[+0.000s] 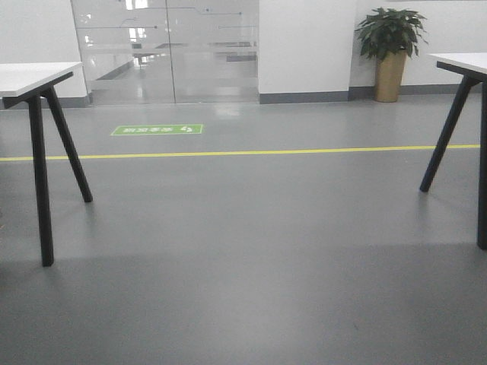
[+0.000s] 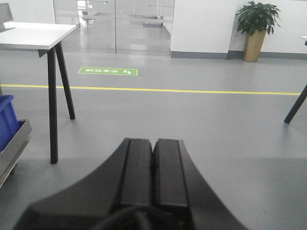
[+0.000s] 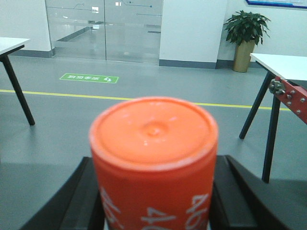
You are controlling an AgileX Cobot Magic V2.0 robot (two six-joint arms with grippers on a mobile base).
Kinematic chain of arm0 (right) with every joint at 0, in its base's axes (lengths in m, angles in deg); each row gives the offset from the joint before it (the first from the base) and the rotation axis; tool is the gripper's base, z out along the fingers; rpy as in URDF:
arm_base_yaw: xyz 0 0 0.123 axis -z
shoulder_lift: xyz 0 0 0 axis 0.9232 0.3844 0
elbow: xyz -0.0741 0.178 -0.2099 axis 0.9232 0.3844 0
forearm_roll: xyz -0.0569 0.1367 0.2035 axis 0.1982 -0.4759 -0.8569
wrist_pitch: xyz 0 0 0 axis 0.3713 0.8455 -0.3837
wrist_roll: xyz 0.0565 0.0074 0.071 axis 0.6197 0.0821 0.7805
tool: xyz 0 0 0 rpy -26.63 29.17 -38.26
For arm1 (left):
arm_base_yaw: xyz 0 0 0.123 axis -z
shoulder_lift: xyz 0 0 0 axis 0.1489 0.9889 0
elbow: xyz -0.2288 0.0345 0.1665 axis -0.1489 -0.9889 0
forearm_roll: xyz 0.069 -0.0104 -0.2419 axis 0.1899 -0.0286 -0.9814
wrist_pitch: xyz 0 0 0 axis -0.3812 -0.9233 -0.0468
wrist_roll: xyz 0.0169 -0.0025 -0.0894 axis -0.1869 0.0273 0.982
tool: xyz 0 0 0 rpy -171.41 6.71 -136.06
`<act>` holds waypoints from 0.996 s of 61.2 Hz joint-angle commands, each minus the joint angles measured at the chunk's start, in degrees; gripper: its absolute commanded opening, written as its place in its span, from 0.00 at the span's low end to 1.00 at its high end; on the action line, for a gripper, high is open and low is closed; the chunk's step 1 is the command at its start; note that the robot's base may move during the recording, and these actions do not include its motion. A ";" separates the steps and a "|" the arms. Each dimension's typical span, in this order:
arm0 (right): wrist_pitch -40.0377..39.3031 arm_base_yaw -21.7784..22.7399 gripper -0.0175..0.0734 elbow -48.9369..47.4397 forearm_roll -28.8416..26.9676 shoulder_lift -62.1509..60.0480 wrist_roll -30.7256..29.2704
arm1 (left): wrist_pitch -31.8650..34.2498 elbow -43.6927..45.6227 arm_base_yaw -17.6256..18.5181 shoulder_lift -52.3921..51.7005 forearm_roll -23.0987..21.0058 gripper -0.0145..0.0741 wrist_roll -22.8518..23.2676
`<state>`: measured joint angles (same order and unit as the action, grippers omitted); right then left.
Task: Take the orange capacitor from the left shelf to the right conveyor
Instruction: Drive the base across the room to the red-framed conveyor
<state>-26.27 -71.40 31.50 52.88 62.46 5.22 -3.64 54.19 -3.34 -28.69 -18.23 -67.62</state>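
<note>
I'm viewing open grey floor (image 1: 243,251) between tables (image 1: 34,76) at ten and two o'clock, left gripper (image 2: 153,143) closed, right gripper (image 3: 156,191) clamping orange capacitor (image 3: 153,139).

Office-type lab or demo hall with light-industrial kit. Smooth grey floor (image 1: 243,258), yellow line (image 1: 243,153) taped across, green floor sign (image 1: 157,130). Glass partition doors (image 1: 167,53) at back, white walls, grey skirting. White tabletops on slanted black legs: left tabletop (image 1: 30,76), right tabletop (image 1: 464,61). Potted plant (image 1: 390,34) in gold planter by the wall. Left wrist view: blue bin (image 2: 7,120) on steel left shelf (image 2: 19,141) at frame edge. Right wrist view: red bolted frame of right conveyor (image 3: 290,98).
</note>
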 commanded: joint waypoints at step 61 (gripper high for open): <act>-5.36 0.38 0.25 -1.70 0.35 0.83 -0.23 | 5.19 0.17 -0.09 -0.68 -0.13 0.02 0.10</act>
<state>-26.27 -71.40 31.50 52.88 62.46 5.22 -3.64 54.19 -3.34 -28.69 -18.23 -67.62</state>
